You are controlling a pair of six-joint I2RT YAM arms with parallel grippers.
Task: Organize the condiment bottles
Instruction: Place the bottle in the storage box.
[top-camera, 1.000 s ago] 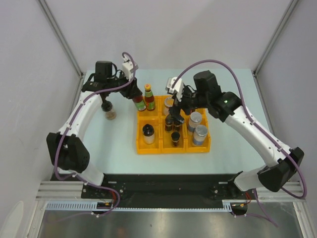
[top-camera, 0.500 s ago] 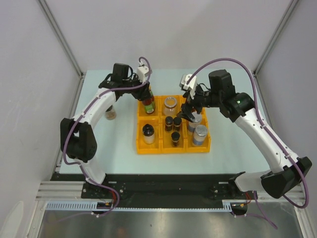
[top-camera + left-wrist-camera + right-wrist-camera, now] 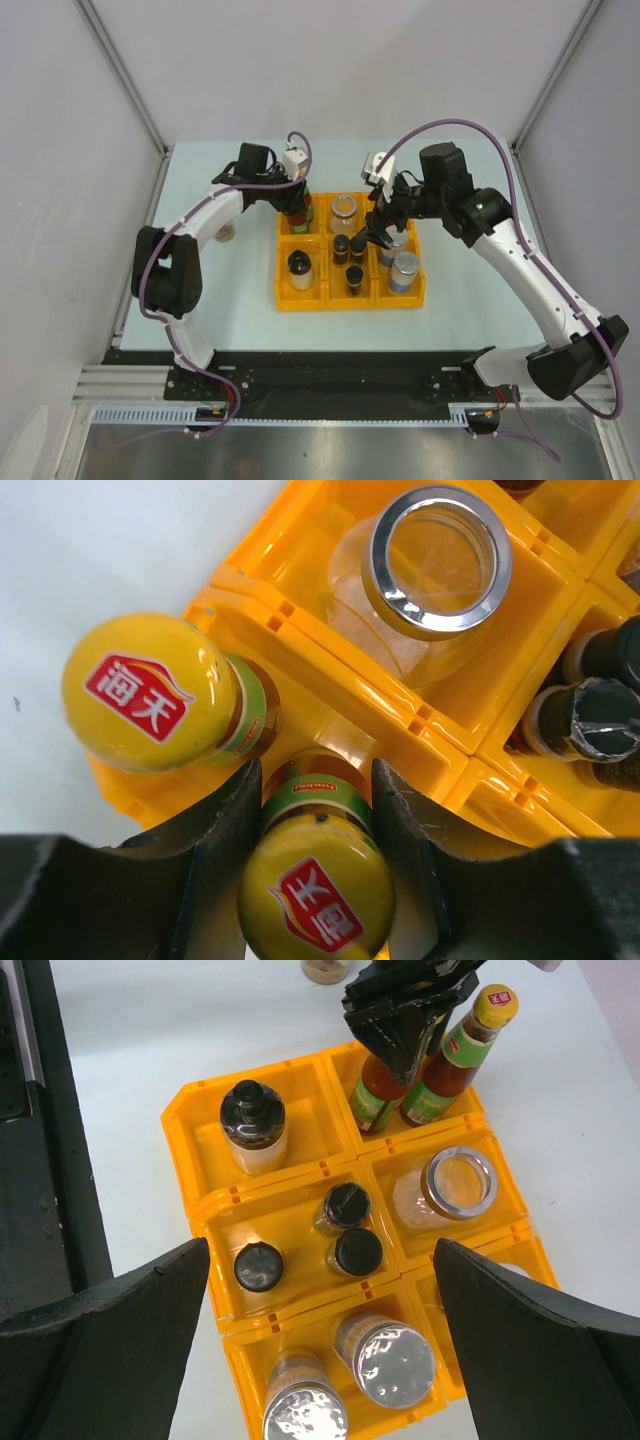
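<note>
My left gripper (image 3: 297, 205) (image 3: 315, 780) is shut on a slim sauce bottle (image 3: 318, 895) with a yellow cap and a green neck band. It holds the bottle upright in the back-left compartment of the yellow tray (image 3: 281, 303), beside a second sauce bottle (image 3: 150, 690). My right gripper (image 3: 378, 236) (image 3: 320, 1250) is wide open and empty above the tray's middle. Below it stand three black-capped spice jars (image 3: 347, 1205), two silver-lidded jars (image 3: 395, 1360) and a clear jar (image 3: 455, 1180) with a silver rim. A black-capped jar (image 3: 252, 1125) stands alone in the front-left compartment.
One brown spice jar (image 3: 225, 232) stands on the table left of the tray, partly behind my left arm. The tray's walls (image 3: 330, 670) rise between the bottles. The black base rail (image 3: 320, 365) runs along the near edge.
My left gripper has lowered the sauce bottle into the back-left compartment beside the other one. My right gripper has drawn back right from the black-capped jars.
</note>
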